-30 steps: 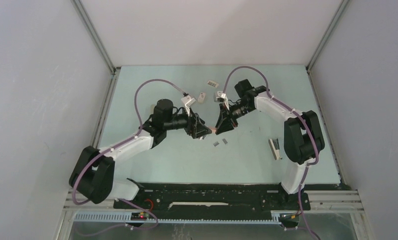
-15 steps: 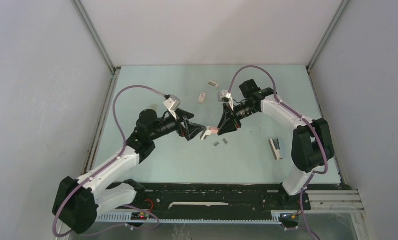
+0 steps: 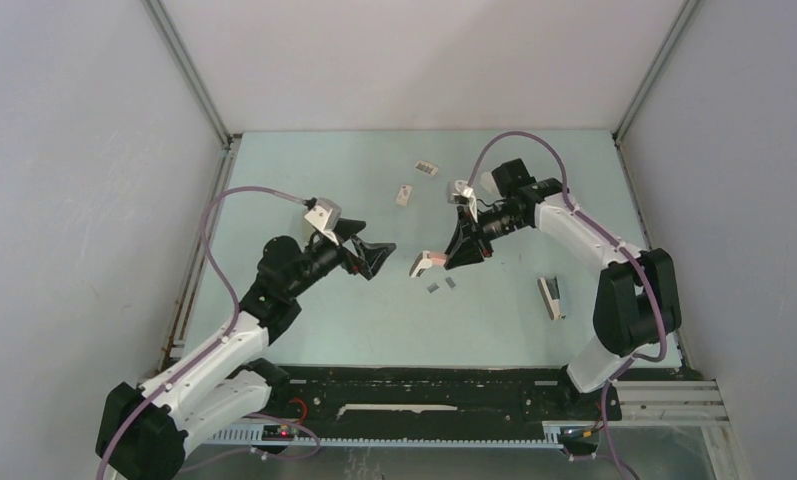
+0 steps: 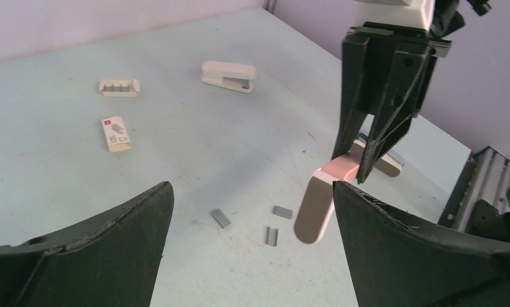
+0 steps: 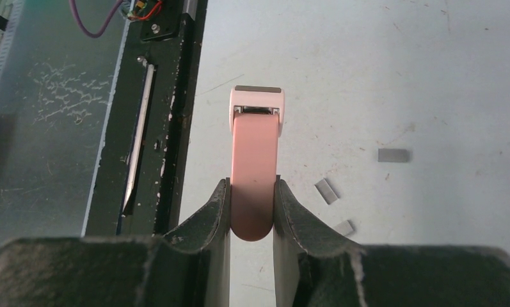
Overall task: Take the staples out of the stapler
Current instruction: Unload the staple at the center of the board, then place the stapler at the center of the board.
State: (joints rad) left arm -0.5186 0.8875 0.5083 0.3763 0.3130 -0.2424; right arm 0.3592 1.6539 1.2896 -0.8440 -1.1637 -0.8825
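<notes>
While the right tool pinches a pink stapler above the middle of the desk, the top view shows the left tool just to its left, spread wide, holding nothing and apart from the stapler. Loose staples lie on the desk just nearer than the stapler. Another stapler lies to the right, well apart.

From the left wrist, the left tool's dark fingers frame the picture far apart. Between them the right tool points down, its fingers clamped on the stapler's pink end, and a pale arm of the stapler hangs below, tilted. Three short grey strips lie on the desk beneath and to the left. Farther off rest a small white box, a small open tray and a white stapler.

From the right wrist, the fingers press both sides of the pink body, whose white tip juts out past them. The staples lie to its right on the desk.
</notes>
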